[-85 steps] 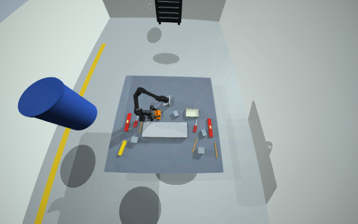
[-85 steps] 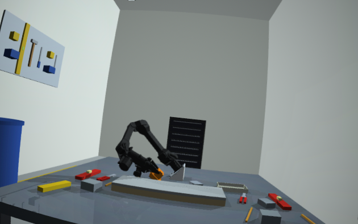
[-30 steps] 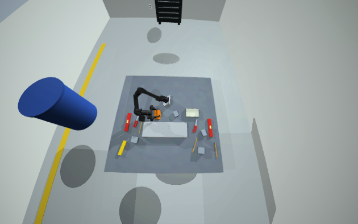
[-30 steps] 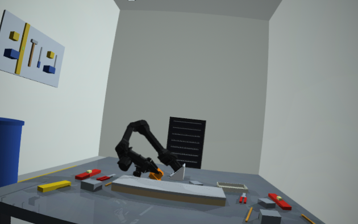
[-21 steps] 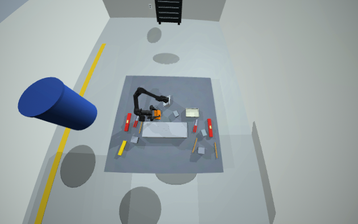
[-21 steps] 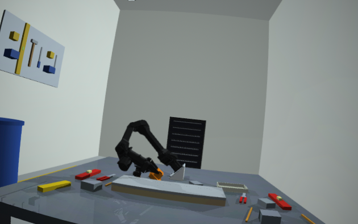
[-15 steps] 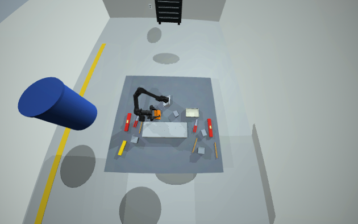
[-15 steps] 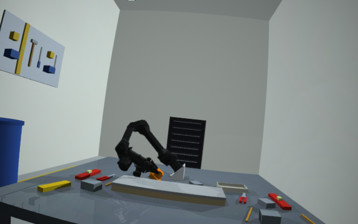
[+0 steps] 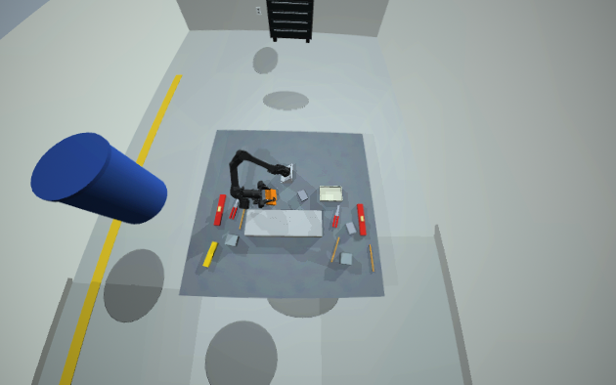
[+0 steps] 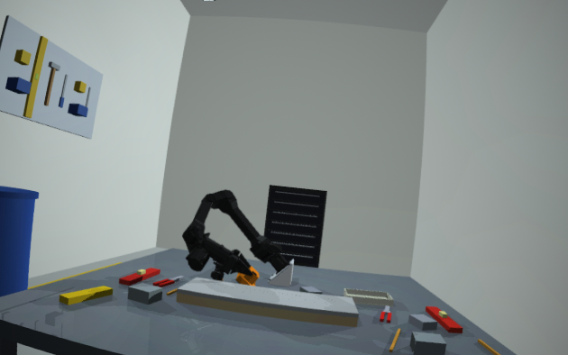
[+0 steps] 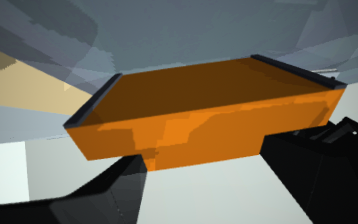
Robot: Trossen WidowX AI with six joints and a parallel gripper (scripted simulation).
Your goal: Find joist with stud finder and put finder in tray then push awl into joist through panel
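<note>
The orange stud finder (image 9: 272,196) (image 10: 248,276) (image 11: 202,125) with dark end strips is tilted near the panel's left back edge. My gripper (image 9: 267,196) (image 10: 242,271) (image 11: 199,139) comes in from the left, pointing down at a slant. In the wrist view its fingers stand wide and lie against both sides of the stud finder's narrower part, and it looks held. The pale panel (image 9: 284,227) (image 10: 266,297) lies on its wooden support; no joist shows. The cream tray (image 9: 330,200) (image 10: 368,301) stands to the right, behind the panel. I cannot make out the awl.
My arm's white base bracket (image 9: 290,173) (image 10: 285,276) stands behind the panel. A grey block (image 9: 302,195) lies between bracket and tray. Red levels (image 9: 219,210) (image 9: 361,220), pliers (image 9: 335,217), thin orange sticks (image 9: 335,249) and a yellow bar (image 9: 210,254) flank the panel.
</note>
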